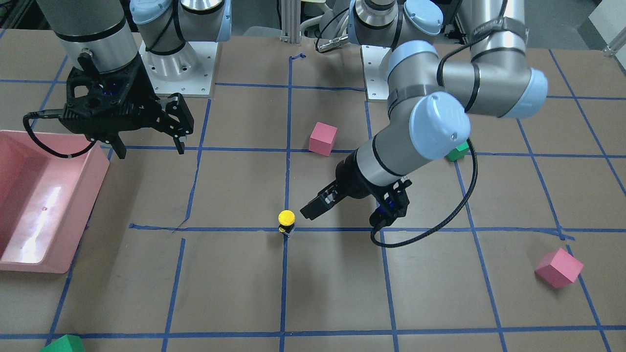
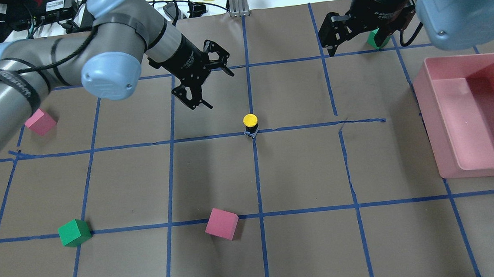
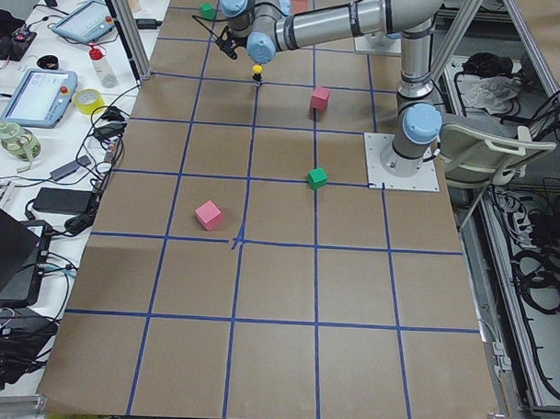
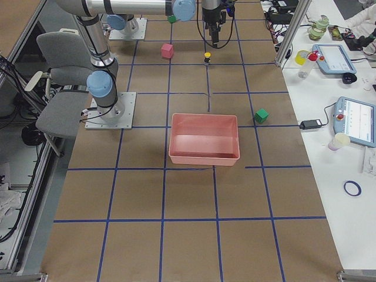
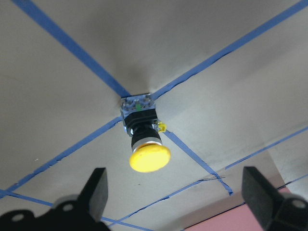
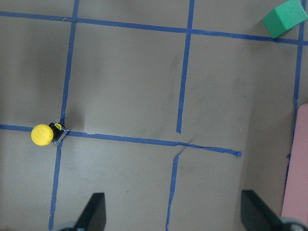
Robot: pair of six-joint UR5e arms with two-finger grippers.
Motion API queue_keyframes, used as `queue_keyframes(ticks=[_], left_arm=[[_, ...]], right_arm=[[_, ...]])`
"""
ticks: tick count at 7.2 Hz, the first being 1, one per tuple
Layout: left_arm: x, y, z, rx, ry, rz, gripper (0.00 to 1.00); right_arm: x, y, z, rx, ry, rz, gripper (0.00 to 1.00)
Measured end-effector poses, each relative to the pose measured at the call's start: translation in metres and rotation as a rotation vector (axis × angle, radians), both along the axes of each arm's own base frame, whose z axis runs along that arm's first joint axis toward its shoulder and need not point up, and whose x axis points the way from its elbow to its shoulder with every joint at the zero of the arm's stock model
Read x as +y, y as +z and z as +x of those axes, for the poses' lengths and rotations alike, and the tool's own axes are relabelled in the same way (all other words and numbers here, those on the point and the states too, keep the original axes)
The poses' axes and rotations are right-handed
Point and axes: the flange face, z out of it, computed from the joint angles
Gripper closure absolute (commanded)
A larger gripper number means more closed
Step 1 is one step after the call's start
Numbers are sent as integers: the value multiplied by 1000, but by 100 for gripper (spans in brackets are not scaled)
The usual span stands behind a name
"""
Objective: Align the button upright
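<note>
- Front-facing view: the button (image 1: 286, 222) stands on a blue tape crossing in the middle of the desk (image 1: 332, 293), yellow cap uppermost. My right fingers (image 1: 150, 146) hang apart and empty, well away from it, beside the pink bin (image 1: 92, 195)
- Overhead view: my left fingers (image 2: 219, 90) are spread wide and hold nothing. They are near the button but clear of it. It looks upright already, so I judge the task close to done
- Left wrist view: the grey base block sits on the tape cross, with the black body above it and the cap towards me. My two fingertips frame it with open gaps on both sides
- Right wrist view: the button is small at the picture's left edge, far from these fingers
- Handling, my guess: light, stiff plastic, standing tall on a small foot, so a nudge would tip it. The round cap is likely slippery, so I would pinch the black body just under the cap, or the flat sides of the base block, gently and squarely
</note>
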Motion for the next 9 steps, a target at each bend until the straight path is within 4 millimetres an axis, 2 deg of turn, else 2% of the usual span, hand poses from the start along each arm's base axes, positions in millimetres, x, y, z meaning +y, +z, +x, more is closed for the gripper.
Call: queue_keyframes(ticks=[2, 4, 7, 9], left_arm=[[31, 72, 27, -171, -198, -113, 0], [54, 115, 49, -356, -460, -227, 0], [72, 151, 63, -439, -711, -375, 0], [84, 160, 66, -451, -746, -398, 0]], right_arm=[[0, 0, 0, 0, 0, 0, 0], [0, -1, 0, 0, 0, 0, 0], [0, -1, 0, 0, -1, 0, 0], [0, -1, 0, 0, -2, -1, 0]])
